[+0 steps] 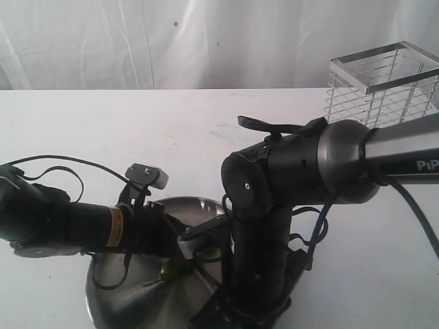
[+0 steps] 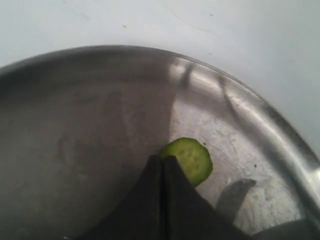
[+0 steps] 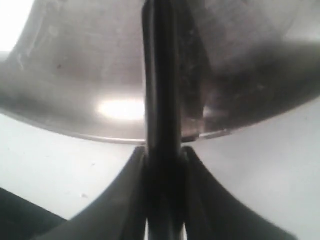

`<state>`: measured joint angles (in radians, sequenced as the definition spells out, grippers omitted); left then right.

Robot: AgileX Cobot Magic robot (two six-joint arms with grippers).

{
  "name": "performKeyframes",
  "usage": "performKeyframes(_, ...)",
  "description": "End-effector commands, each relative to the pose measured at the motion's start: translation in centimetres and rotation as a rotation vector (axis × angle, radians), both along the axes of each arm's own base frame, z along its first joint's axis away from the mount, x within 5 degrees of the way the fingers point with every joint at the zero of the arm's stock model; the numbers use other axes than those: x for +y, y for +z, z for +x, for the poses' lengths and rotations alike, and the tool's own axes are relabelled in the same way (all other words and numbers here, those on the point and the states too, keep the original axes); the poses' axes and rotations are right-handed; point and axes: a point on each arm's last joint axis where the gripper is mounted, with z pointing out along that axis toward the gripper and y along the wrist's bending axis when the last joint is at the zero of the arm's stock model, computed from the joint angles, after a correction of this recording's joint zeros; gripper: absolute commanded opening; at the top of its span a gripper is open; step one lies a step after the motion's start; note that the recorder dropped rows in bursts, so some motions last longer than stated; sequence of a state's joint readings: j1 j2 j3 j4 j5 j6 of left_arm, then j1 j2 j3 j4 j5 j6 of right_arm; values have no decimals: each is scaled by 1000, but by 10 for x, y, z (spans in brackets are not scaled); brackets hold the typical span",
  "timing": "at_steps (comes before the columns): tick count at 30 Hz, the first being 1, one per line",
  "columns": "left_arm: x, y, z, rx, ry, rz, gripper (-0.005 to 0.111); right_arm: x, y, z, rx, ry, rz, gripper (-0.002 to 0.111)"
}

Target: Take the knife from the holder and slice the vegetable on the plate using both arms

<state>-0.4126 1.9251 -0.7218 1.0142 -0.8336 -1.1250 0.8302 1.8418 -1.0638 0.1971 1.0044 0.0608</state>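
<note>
The steel plate (image 1: 120, 301) lies at the front of the table. My left gripper (image 2: 162, 159) is shut low over it, its fingertips pressed together with nothing showing between them. The vegetable (image 2: 191, 160) lies on the plate (image 2: 260, 117), its round green cut end touching the fingertips' side. In the exterior view a bit of green vegetable (image 1: 175, 271) shows under the left gripper (image 1: 182, 247). My right gripper (image 3: 164, 152) is shut on the knife (image 3: 162, 95), whose dark length reaches out over the plate (image 3: 75, 80). The right arm (image 1: 260, 247) hides that gripper in the exterior view.
The chrome wire holder (image 1: 384, 86) stands at the back right of the white table (image 1: 103, 130), with no knife showing in it. A white curtain hangs behind. The thick right arm's elbow stands over the plate's right side, close to the left arm's wrist.
</note>
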Motion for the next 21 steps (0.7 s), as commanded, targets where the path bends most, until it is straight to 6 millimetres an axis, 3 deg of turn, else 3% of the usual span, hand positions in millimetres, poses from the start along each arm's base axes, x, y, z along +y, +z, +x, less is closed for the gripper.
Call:
performKeyframes(1,1,-23,-15,78,-58,146,0,-8,-2,-5,63,22,-69,0)
performKeyframes(10,2,-19,-13,70,-33,143,0,-4,-3,0,12,-21,-32,0)
performKeyframes(21,0,20,-9,-52,-2,62,0,-2,-3,1,-8,-27,-15,0)
